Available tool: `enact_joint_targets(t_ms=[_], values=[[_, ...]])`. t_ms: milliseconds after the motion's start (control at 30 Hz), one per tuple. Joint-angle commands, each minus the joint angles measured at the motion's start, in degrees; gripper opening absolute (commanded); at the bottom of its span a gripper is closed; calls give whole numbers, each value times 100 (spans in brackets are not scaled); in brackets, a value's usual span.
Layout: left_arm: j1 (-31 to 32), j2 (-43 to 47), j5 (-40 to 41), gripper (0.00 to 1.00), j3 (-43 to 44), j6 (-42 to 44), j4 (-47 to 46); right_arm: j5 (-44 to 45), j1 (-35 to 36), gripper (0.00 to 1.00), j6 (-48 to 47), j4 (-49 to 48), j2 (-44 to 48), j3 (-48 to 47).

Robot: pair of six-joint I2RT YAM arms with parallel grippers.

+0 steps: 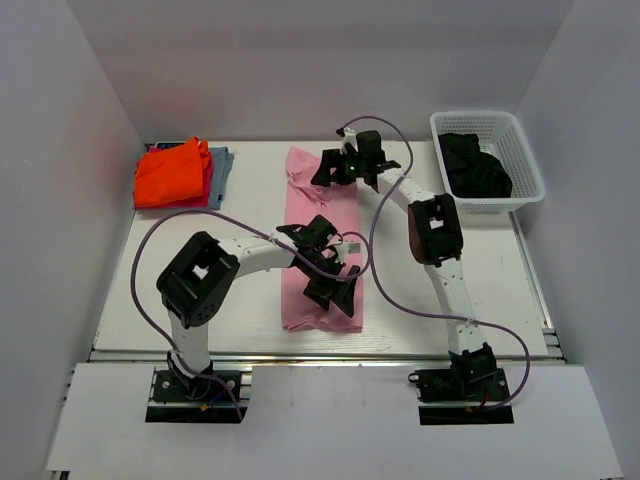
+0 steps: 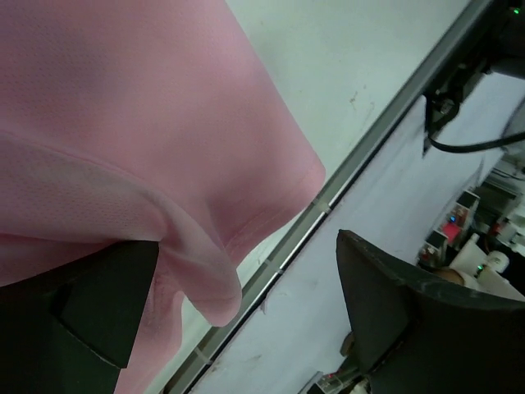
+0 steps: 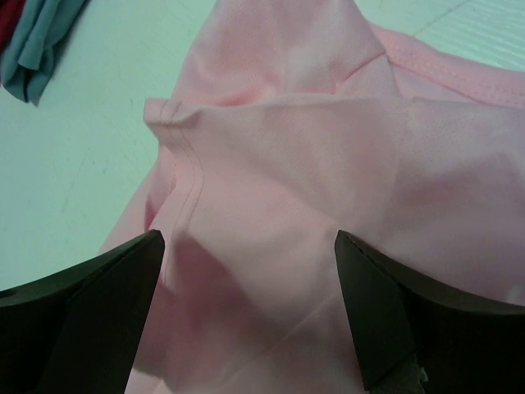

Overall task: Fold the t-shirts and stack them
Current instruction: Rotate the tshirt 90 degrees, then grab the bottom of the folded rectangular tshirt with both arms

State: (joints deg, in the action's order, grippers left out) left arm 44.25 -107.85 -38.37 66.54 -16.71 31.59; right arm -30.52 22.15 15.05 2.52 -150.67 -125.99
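Note:
A light pink t-shirt point(image 1: 320, 250) lies folded into a long strip down the middle of the table. My left gripper point(image 1: 338, 290) is open over its near right part; in the left wrist view the pink cloth point(image 2: 148, 148) drapes over one finger point(image 2: 90, 304), the other finger point(image 2: 385, 304) stands apart. My right gripper point(image 1: 345, 172) is open just above the strip's far end; its wrist view shows the crumpled pink cloth point(image 3: 312, 164) between the spread fingers. A stack with an orange shirt point(image 1: 172, 174) on red and grey-blue ones point(image 1: 219, 170) sits at the far left. A black shirt point(image 1: 474, 166) lies in a basket.
A white mesh basket point(image 1: 527, 170) stands at the far right corner. White walls enclose the table on three sides. The table's near edge rail point(image 2: 344, 180) runs just past the pink shirt's hem. Grey-blue cloth point(image 3: 41, 41) shows at the top left of the right wrist view.

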Motion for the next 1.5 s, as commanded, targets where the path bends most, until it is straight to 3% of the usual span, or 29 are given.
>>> enact_joint_targets(t_ms=[0,167,400,667,800,967,1133,1233,1433,1467], values=[[22,352,812,100,210,142,-12,81,-36,90,-634,371,722,162],[22,967,1744,100,140,-16,-128,73,-27,90,-828,582,1267,233],[22,1995,2656,100,-334,-305,57,-59,-44,90,-618,415,2331,1049],[-101,3190,3993,100,-1502,-1395,374,1450,-106,90,-65,600,4454,4122],[-311,3455,4328,100,-1978,-1722,479,1586,-97,90,174,854,5475,5302],[-548,3297,3952,100,-2206,-1810,418,988,-62,90,122,1065,6303,6944],[-715,3446,3496,100,-2611,-1670,200,-628,52,90,33,1690,6629,8026],[-716,3351,2837,100,-2936,-1590,-319,-1131,166,90,42,1699,6682,8441],[-716,2989,2379,100,-3042,-1476,-601,-1394,404,90,226,1672,6542,8775],[-716,2937,2317,96,-3042,-1406,-602,-1412,430,90,244,1664,6550,8820]])
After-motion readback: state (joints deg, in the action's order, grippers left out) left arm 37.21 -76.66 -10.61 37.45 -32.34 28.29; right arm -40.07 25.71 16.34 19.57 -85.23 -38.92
